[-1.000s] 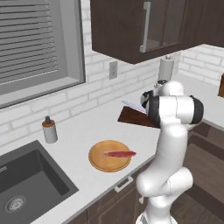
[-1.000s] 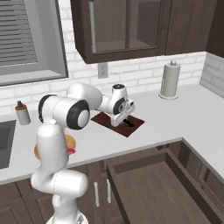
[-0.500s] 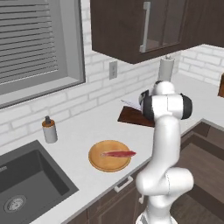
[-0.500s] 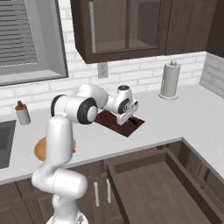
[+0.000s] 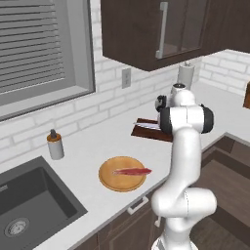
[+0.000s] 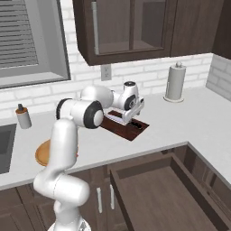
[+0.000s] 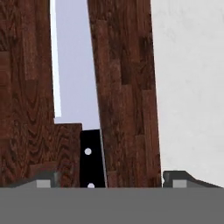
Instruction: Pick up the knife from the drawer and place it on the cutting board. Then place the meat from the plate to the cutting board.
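Silver knife [image 7: 74, 87] flat on cutting board [image 7: 127, 87], directly beneath claw [image 7: 109, 177], long axis running away from fingertips. Claw spread wide, holding nothing. Meat [image 5: 132, 171] on plate [image 5: 108, 181], well to claw's left along worktop [image 5: 88, 146]; next reach goes to the knife.

The white counter [image 5: 93, 146] carries the cutting board [image 6: 131, 128], the plate [image 5: 122, 173] and a small bottle [image 5: 55, 145].

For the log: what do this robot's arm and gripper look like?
The arm is glossy white with rounded, tube-like links and dark grey to black joint bands. The gripper has a white body with dark trim; its small finger tips are dark grey with lighter pads. No cables or markings visible.
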